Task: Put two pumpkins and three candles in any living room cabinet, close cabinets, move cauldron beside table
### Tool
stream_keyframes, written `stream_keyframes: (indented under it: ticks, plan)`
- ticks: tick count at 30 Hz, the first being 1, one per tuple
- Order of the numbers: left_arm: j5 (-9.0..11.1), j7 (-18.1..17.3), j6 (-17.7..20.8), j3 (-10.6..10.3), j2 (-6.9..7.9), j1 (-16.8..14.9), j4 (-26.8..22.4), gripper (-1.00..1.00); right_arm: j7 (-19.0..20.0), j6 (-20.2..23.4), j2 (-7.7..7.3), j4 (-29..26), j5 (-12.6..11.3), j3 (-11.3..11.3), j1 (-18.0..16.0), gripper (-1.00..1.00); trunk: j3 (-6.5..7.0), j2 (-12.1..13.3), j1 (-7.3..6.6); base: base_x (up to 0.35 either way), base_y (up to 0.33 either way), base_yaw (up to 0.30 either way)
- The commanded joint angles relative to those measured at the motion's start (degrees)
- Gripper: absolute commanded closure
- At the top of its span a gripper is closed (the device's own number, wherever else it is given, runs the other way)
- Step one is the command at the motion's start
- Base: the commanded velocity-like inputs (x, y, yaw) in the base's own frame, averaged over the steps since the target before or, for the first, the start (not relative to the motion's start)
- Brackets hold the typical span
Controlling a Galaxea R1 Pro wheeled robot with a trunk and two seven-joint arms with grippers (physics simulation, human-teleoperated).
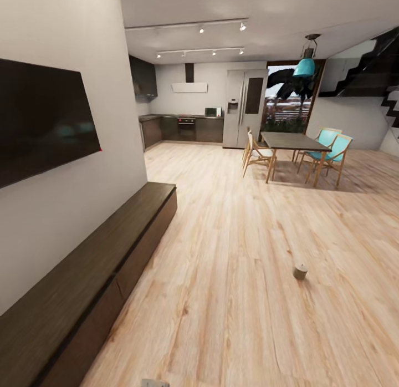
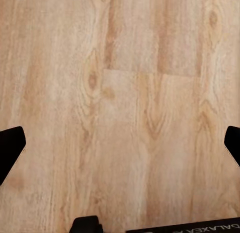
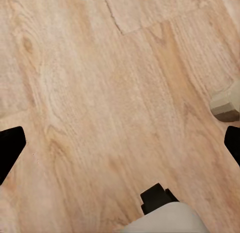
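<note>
Short beige cylinder candle (image 1: 300,271) upright on light wood floor (image 1: 238,265), well apart from long dark-brown cabinet (image 1: 94,276). Both pincers (image 2: 120,143) (image 3: 120,143) spread apart, holding nothing.

A dark wall-mounted television (image 1: 44,118) hangs on a white wall above pale wood-plank flooring (image 1: 238,298). Beyond, a dining table (image 1: 293,141) stands ringed by wooden chairs, two with turquoise seats (image 1: 331,146), under a teal pendant lamp (image 1: 304,67). A steel refrigerator (image 1: 244,108) and dark kitchen counters (image 1: 183,129) line the far wall; a black staircase (image 1: 371,65) rises at right.
</note>
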Motion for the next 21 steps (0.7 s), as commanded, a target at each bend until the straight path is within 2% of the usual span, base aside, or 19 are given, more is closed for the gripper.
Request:
stream_keyframes:
  ticks: [1,21]
  plan:
    - [-0.5,0.29,0.35,-0.3,0.02,-0.01,-0.1,-1.0,0.05,-0.27,0.03,0.03,-0.6,0.0,-0.03,-1.0,-0.06,-0.02,0.03,0.342,0.0,0.0]
    - [-0.51,0.28,0.39,-0.4,0.02,-0.01,-0.1,-1.0,-0.05,-0.35,0.03,0.03,-1.38,-0.35,-0.03,-1.0,-0.06,-0.02,0.03,0.342,0.0,0.0]
